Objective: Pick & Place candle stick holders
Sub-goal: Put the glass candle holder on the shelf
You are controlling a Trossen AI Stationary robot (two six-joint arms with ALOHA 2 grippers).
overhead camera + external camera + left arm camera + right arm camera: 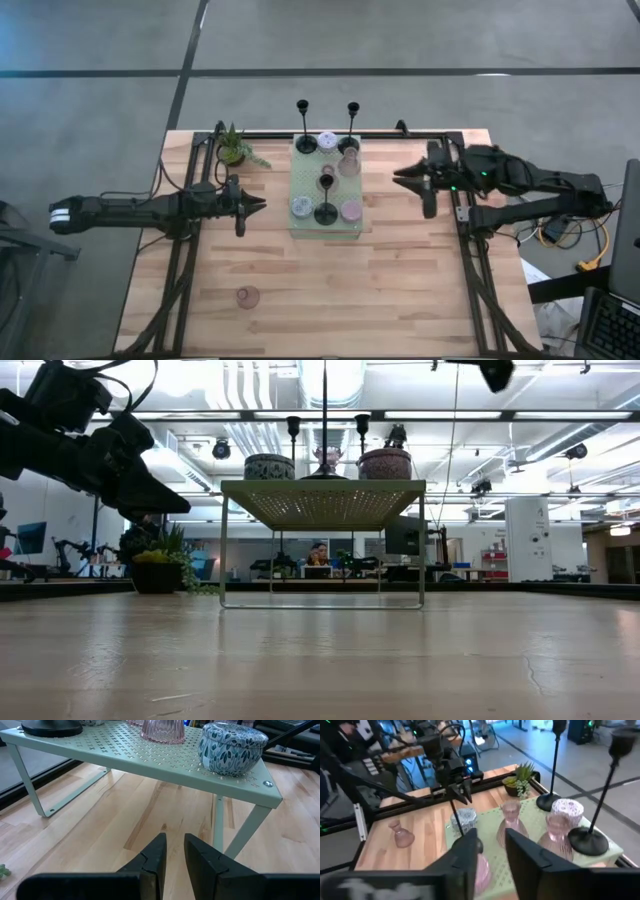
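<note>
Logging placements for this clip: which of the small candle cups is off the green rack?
The pink glass cup standing alone on the bare wood of the table, near its front-left corner. All the other cups and the black candlesticks stand on the green rack.

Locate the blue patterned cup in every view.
High view: blue patterned cup at the lower-left corner of the green stand.
Low view: cup on top of the stand, left end.
Left wrist view: cup on the stand's corner, above a leg.
Right wrist view: cup at the stand's far corner.
Shared landmark: the green stand.
</note>
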